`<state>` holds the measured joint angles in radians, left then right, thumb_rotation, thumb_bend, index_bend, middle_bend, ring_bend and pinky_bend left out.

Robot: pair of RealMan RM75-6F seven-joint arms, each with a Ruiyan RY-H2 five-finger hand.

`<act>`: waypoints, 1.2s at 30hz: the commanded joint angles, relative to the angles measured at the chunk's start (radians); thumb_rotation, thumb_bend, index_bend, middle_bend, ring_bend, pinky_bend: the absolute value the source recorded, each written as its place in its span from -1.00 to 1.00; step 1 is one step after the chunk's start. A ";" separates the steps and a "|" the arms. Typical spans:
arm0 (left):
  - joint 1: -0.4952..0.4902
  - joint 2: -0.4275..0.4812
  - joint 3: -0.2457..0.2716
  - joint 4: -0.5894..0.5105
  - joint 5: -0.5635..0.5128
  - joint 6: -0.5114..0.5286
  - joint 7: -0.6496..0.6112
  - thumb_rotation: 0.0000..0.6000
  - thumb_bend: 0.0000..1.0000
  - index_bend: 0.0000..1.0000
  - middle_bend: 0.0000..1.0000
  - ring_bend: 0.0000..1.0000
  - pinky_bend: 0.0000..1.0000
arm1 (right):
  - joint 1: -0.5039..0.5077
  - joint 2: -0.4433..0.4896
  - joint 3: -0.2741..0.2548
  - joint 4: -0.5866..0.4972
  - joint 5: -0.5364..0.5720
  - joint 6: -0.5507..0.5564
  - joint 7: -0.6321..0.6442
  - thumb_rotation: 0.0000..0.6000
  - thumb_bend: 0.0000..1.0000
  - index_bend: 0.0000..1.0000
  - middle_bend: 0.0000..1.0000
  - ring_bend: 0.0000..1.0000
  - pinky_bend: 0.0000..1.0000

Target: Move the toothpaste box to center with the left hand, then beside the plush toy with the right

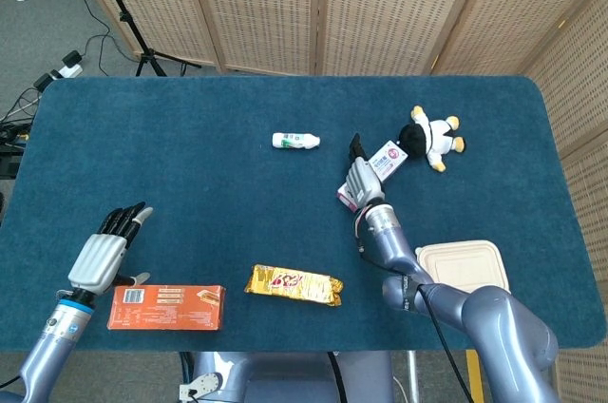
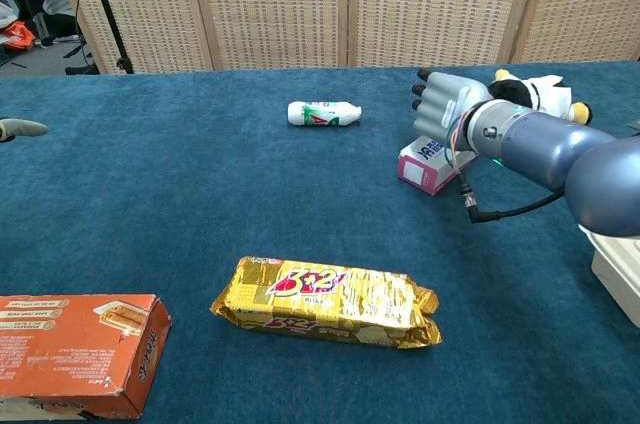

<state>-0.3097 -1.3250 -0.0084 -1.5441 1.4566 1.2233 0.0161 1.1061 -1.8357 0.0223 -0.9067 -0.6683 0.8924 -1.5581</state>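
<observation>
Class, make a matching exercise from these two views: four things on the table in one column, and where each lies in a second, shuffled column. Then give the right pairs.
Things:
1. toothpaste box
2. orange box
3. small white bottle
4. gold snack packet

Places:
A. near edge, beside the left hand
B. alone, toward the far middle of the table
C. under the right hand, next to the plush toy
D. near edge, about the middle

Pairs: 1-C, 2-A, 3-B, 4-D

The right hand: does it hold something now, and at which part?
It cannot be told. The right hand lies over the toothpaste box near its middle, but no closed grip shows. The left hand holds nothing.
</observation>
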 commanded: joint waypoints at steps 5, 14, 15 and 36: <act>0.000 0.004 0.003 -0.007 0.008 0.002 -0.007 1.00 -1.00 -1.00 -1.00 -1.00 -1.00 | -0.019 0.008 -0.003 0.003 0.025 0.014 -0.025 1.00 0.63 -0.45 -0.73 -1.00 -0.99; 0.000 0.008 0.004 -0.009 0.013 0.004 -0.016 1.00 -1.00 -1.00 -1.00 -1.00 -1.00 | -0.032 0.009 0.005 -0.008 0.083 0.043 -0.093 1.00 0.63 -0.44 -0.73 -1.00 -0.99; 0.000 0.008 0.004 -0.009 0.013 0.004 -0.017 1.00 -1.00 -1.00 -1.00 -1.00 -1.00 | -0.033 0.010 0.006 -0.009 0.086 0.045 -0.096 1.00 0.63 -0.44 -0.73 -1.00 -0.99; 0.002 0.015 0.004 -0.010 0.026 0.016 -0.044 1.00 -1.00 -1.00 -1.00 -1.00 -1.00 | -0.102 0.083 -0.001 -0.107 0.164 0.124 -0.144 1.00 0.62 -0.44 -0.73 -1.00 -0.99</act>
<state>-0.3075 -1.3104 -0.0045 -1.5545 1.4829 1.2391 -0.0282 1.0053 -1.7548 0.0217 -1.0121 -0.5054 1.0157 -1.7038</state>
